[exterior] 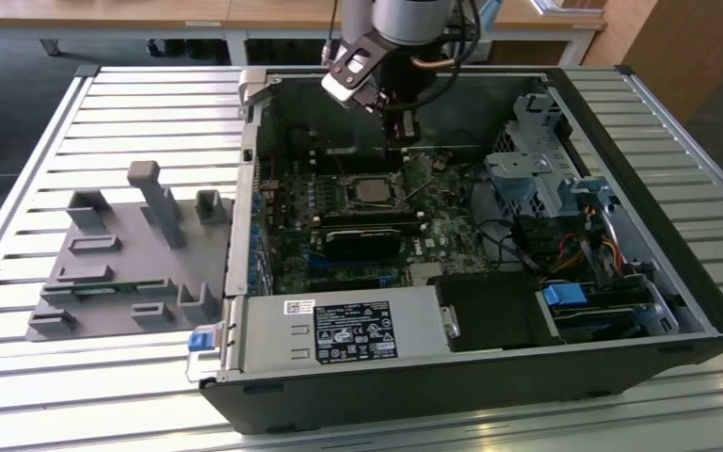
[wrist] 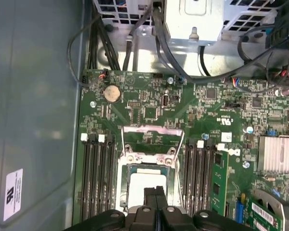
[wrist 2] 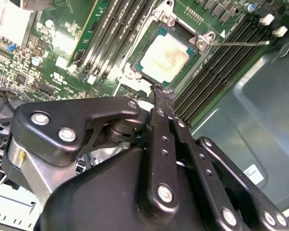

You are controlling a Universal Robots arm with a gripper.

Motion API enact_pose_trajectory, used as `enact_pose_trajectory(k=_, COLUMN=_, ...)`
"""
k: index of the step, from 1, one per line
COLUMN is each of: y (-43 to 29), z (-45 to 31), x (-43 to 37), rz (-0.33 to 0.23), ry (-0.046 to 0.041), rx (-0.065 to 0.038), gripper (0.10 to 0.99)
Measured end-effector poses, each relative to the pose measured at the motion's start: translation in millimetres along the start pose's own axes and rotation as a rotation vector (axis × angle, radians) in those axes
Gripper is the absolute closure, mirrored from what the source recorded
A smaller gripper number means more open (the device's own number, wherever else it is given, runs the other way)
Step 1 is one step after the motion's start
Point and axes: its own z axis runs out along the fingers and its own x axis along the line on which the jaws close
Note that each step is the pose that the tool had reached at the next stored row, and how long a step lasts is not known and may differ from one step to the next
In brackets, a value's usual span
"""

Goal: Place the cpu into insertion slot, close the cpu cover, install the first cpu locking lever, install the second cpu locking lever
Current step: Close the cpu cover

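Second wrist view: the cpu [wrist 2: 166, 55] sits in the insertion slot [wrist 2: 198, 43]. The claw [wrist 2: 162, 95], closed together and empty, hangs just beside it.

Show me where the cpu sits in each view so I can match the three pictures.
Exterior view: the cpu is the small grey square just below the gripper in the picture.
Second wrist view: the cpu is the pale square between the memory slots, just past the gripper.
First wrist view: the cpu is partly hidden behind the gripper.
Shared landmark: the gripper's shut black fingers.
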Motion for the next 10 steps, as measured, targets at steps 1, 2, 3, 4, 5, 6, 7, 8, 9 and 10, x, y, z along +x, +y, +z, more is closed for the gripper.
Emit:
enact_pose_trajectory(k=1, y=1.0, z=0.1, x=-0.1, rz=0.000, ry=0.0001, rx=0.000, gripper=0.980)
enact_pose_trajectory(k=2, y=2.4, z=0.3, x=-0.1, rz=0.000, ry=0.0001, rx=0.000, gripper=0.980)
enact_pose_trajectory(k=3, y=3.9, z=0.5, x=-0.2, rz=0.000, ry=0.0002, rx=0.000, gripper=0.980)
enact_pose_trajectory(k=4, y=5.5, z=0.6, x=-0.2, rz=0.000, ry=0.0002, rx=0.000, gripper=0.980)
enact_pose_trajectory(k=5, y=7.1, z=0.8, x=-0.3, rz=0.000, ry=0.0002, rx=0.000, gripper=0.980)
enact_pose_trajectory(k=6, y=8.5, z=0.9, x=-0.4, rz=0.000, ry=0.0002, rx=0.000, gripper=0.980)
enact_pose_trajectory(k=7, y=9.8, z=1.1, x=-0.4, rz=0.000, ry=0.0002, rx=0.000, gripper=0.980)
enact_pose_trajectory(k=8, y=10.8, z=1.2, x=-0.5, rz=0.000, ry=0.0002, rx=0.000, gripper=0.980)
enact_pose_trajectory(k=9, y=11.7, z=1.2, x=-0.5, rz=0.000, ry=0.0002, rx=0.000, gripper=0.980)
enact_pose_trajectory(k=10, y=12.5, z=1.3, x=-0.5, rz=0.000, ry=0.0002, rx=0.000, gripper=0.980)
